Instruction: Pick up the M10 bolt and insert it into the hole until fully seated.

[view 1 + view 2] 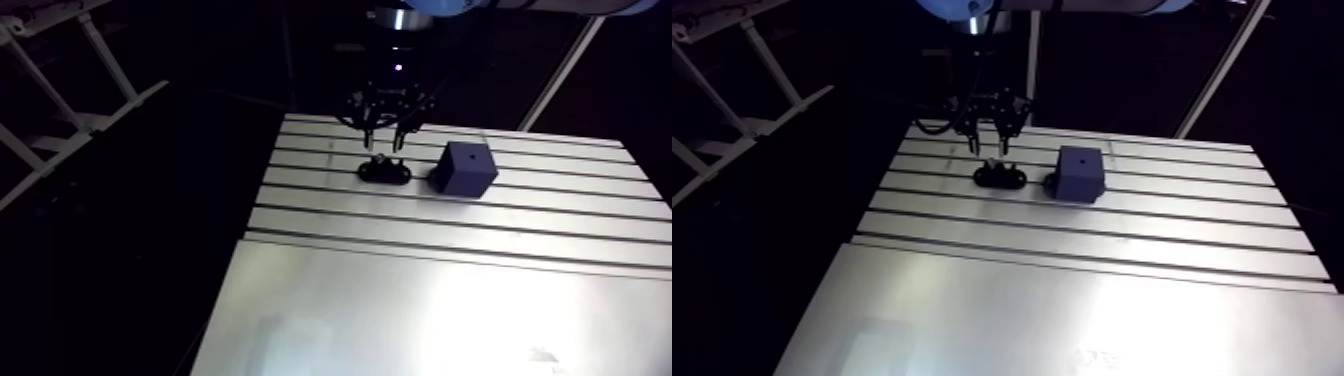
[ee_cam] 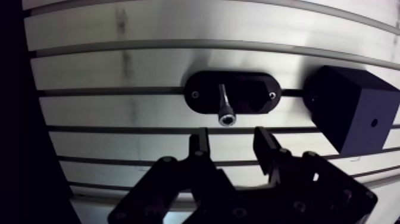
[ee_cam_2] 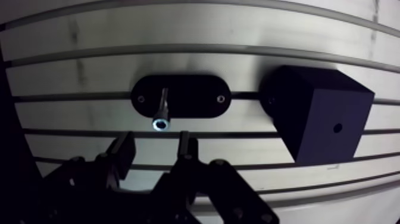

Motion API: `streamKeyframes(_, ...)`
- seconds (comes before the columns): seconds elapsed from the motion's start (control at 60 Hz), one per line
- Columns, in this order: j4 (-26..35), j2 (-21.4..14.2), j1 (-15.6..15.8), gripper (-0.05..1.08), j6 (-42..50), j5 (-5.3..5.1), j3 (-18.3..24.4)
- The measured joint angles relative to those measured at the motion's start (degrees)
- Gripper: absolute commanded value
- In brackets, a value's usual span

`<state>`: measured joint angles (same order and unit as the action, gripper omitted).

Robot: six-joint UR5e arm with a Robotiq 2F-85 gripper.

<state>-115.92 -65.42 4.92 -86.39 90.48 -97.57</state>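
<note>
I am at the approach step, with nothing picked up yet. My gripper (image 2: pixel 231 140) hangs above the table (image 2: pixel 119 65), and my two fingers (image 2: pixel 199 149) are spread with only air between them.

Taking the arm view from the left, the black oval holder (image 2: pixel 253 98) comes first. The M10 bolt (image 2: pixel 224 107) stands in it, shank down and bright socket head up. In the wrist view the head sits just ahead of my fingertips, roughly on the line of the gap between them. Just to the right of the holder, near it though I cannot tell whether touching, is the dark block (image 2: pixel 348 113), with its hole (image 2: pixel 374 124) in the upper face.

By my reckoning the next move is straight down, so that one finger lands on each side of the bolt below the head, and then a square squeeze. If I am off-centre, I could tip the bolt in its seat.

I count one bolt, one holder with two small screws (image 2: pixel 272 95), one block, one visible hole, and two fingers.
</note>
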Motion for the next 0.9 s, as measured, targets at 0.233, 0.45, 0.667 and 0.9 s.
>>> streamKeyframes(0.233,-0.7,0.5,0.0,0.49,-0.2,0.0,0.0)
streamKeyframes(0.45,-1.0,0.8,0.1,0.49,-0.3,0.0,0.0)
streamKeyframes(0.667,-1.1,1.0,0.3,0.49,-0.3,0.0,0.0)
streamKeyframes(0.9,-1.4,1.5,0.3,0.49,-0.3,0.0,-0.1)
